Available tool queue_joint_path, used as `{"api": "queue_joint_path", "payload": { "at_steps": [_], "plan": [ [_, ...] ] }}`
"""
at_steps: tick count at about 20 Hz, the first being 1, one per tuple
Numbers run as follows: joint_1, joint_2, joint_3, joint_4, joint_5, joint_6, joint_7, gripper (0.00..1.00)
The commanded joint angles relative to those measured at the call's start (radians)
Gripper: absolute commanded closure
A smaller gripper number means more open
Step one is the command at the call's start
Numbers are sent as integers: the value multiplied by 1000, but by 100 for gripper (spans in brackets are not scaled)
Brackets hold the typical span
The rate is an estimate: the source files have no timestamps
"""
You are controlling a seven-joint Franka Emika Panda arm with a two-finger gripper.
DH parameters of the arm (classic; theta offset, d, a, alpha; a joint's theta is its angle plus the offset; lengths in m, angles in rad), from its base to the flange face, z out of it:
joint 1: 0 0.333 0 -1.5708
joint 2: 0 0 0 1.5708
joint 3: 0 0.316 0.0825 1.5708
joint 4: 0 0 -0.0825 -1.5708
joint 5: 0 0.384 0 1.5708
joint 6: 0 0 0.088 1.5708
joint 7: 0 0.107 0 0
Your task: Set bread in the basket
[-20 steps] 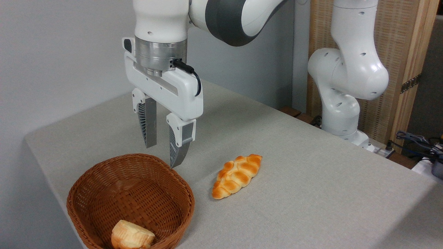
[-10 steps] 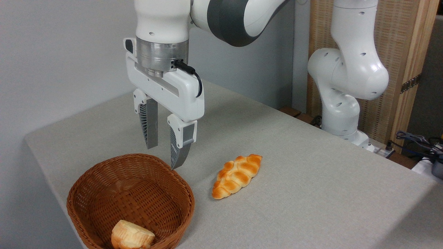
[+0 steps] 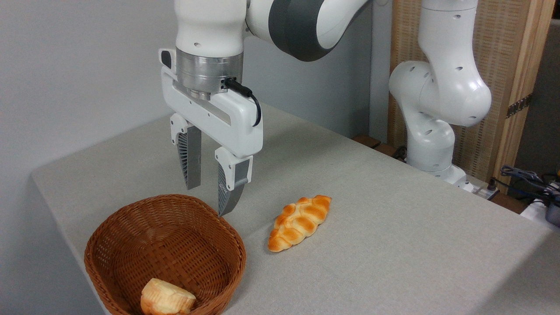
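In the fixed camera view you have the bread (image 3: 299, 222) lying flat on the grey worktop (image 3: 393, 245), a little below the centre of the frame; it is a long braided loaf with tapered ends, its top knobbly, glossy and golden-orange, its lower flank paler, and the plaits run in rows along its length. Its long axis lies on a diagonal, one end toward the lower left of the frame and the other toward the upper right; the lower-left tip is the nearer one to you, and the loaf rests braid-side up.

To its left, in the lower left of the frame, sits the basket (image 3: 109, 245), round, brown and woven, clearly wider than the loaf and standing apart from it; a short pale bread chunk (image 3: 167, 298) lies inside against the near wall, cut off partly by the bottom edge.

The claw (image 3: 209, 202) hangs above the far rim of the basket, left of the loaf and touching neither; its two fingers (image 3: 191, 159) point downward with a plain gap between them and nothing held. The arm's white base (image 3: 437, 109) stands at the upper right, beyond the worktop's far edge.
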Motion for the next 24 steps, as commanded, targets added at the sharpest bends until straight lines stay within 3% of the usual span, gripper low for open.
{"api": "queue_joint_path", "payload": {
  "at_steps": [1,24],
  "plan": [
    [-5,-2,13,29,-26,-16,20,0],
    [-7,5,17,35,-18,-64,6,0]
  ]
}}
